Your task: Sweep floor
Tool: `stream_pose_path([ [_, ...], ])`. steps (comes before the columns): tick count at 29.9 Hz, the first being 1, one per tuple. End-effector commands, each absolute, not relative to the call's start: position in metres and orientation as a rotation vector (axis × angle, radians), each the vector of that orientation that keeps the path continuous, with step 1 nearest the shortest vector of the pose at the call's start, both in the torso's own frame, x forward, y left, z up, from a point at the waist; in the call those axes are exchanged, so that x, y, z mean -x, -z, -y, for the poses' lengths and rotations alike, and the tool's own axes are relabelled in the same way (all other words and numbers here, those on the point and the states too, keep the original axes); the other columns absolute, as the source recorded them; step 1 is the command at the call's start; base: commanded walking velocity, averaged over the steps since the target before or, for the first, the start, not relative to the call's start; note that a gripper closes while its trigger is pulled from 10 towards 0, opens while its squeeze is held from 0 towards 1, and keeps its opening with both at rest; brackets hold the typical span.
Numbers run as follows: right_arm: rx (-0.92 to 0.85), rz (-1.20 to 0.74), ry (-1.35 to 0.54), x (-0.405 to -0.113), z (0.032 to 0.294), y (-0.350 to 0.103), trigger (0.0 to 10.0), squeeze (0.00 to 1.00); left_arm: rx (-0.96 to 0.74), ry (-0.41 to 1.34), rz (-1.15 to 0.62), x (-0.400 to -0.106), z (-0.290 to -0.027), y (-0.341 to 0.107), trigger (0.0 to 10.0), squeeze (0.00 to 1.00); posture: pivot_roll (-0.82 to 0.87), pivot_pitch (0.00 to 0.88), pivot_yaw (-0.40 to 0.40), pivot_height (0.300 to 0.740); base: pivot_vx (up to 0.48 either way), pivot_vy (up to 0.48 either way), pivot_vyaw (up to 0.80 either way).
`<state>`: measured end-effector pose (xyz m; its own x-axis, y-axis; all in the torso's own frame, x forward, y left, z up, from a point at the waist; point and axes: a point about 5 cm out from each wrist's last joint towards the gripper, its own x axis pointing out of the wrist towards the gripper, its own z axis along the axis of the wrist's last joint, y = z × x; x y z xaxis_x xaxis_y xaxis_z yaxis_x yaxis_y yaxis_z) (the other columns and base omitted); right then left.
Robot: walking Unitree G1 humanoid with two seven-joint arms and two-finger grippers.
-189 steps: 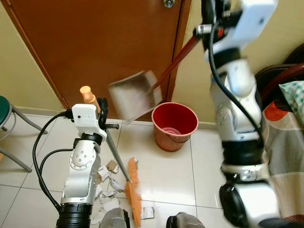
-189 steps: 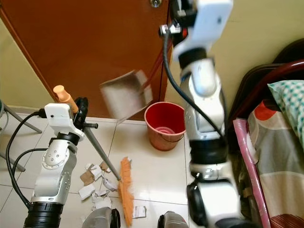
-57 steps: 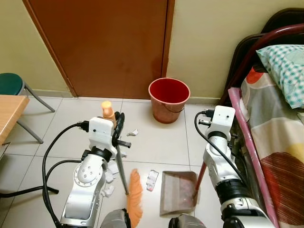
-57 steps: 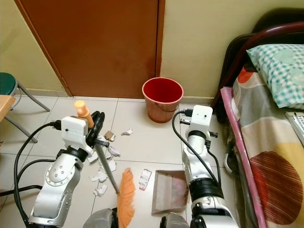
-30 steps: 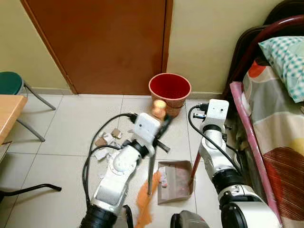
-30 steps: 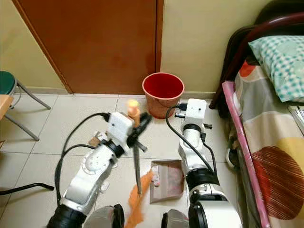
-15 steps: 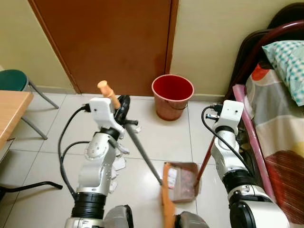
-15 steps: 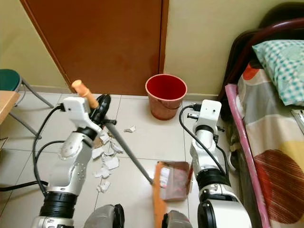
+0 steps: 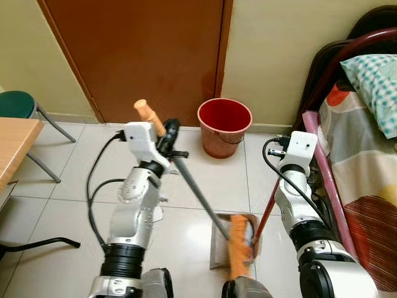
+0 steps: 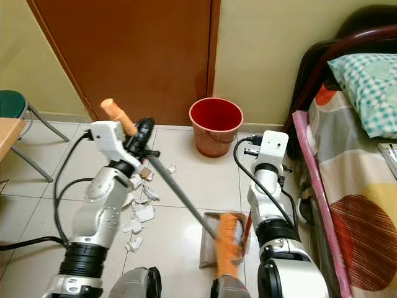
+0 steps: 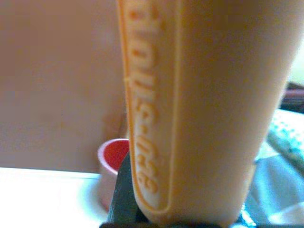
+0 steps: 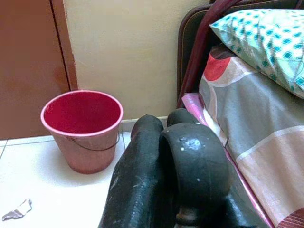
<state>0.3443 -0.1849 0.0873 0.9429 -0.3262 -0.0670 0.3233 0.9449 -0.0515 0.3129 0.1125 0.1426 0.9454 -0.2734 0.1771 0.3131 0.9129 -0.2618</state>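
The step in hand looks like a sweeping stroke ending at the pan: the left end effector (image 9: 166, 133) is clamped around the upper part of the broom (image 9: 197, 195) just below its orange grip, and the grey shaft slants down toward 4 o'clock so the orange bristle head lies on the dustpan (image 9: 218, 247), low in the head views near 6 o'clock. The right end effector (image 12: 164, 156) is closed around the dustpan's red handle (image 9: 267, 208), steadying the pan flat on the floor (image 9: 198, 161). Torn paper scraps (image 10: 141, 208) still lie at about 9 o'clock from the pan, well apart from it. The next move probably calls for drawing the broom back past those scraps, then sweeping them toward the pan. The red bucket (image 9: 224, 126) stands by the door at 12 o'clock.
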Motion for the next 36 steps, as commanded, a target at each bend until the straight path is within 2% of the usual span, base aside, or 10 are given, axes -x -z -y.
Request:
stream_pose_path([
  [1,0.025,-0.058,0.337,-0.346,0.189,-0.091,10.0,0.0,0.246,0.236,0.199,-0.309,-0.135,-0.151,10.0,0.0,-0.03,0.028,-0.016,0.74,0.0,0.0,0.0],
  [8,0.005,0.003,0.342,-0.342,0.196,-0.096,10.0,0.0,0.149,0.194,0.157,-0.294,-0.162,-0.137,10.0,0.0,-0.01,0.03,-0.014,0.74,0.0,0.0,0.0],
  [19,-0.019,-0.04,0.338,-0.325,0.204,-0.079,10.0,0.0,0.066,0.214,0.078,-0.28,-0.159,-0.114,10.0,0.0,-0.01,0.006,0.006,0.74,0.0,0.0,0.0],
  [26,-0.111,0.01,0.37,-0.313,0.21,-0.084,10.0,0.0,0.004,0.259,0.075,-0.273,-0.158,-0.108,10.0,0.0,-0.02,0.0,0.035,0.74,0.0,0.0,0.0],
  [36,-0.07,0.037,0.287,-0.3,0.208,-0.092,10.0,0.0,-0.156,0.268,0.177,-0.276,-0.154,-0.118,10.0,0.0,-0.05,0.0,0.003,0.74,0.0,0.0,0.0],
])
